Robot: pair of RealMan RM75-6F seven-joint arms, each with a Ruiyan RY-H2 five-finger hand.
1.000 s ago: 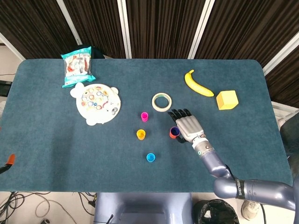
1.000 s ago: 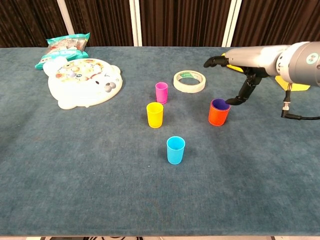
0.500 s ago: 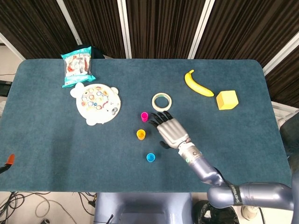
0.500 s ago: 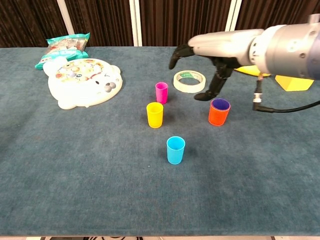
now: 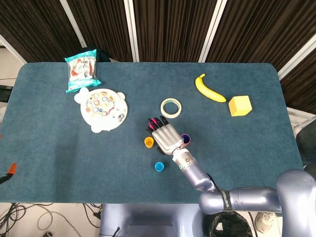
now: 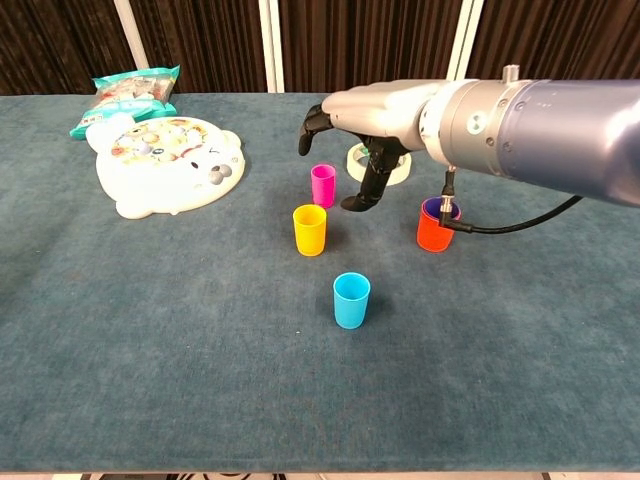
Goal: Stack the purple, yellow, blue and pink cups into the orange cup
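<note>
The orange cup (image 6: 434,235) stands upright right of centre with the purple cup (image 6: 440,209) nested inside it. Separate and upright on the cloth are the pink cup (image 6: 323,186), the yellow cup (image 6: 310,229) and the blue cup (image 6: 351,300). My right hand (image 6: 362,114) hovers open above the pink cup, fingers spread and thumb hanging down between the pink and orange cups. It holds nothing. In the head view the right hand (image 5: 165,134) covers most of the pink cup, with the yellow cup (image 5: 148,142) just to its left. My left hand just shows at the far left edge of the head view.
A tape ring (image 6: 378,163) lies just behind the hand. A bear-shaped toy plate (image 6: 165,165) and a snack bag (image 6: 125,95) are at the far left. A banana (image 5: 209,89) and a yellow block (image 5: 240,105) lie at the far right.
My right hand has left the orange cup and swept left across the table, from beside that cup to above the pink cup. The cups have not moved.
</note>
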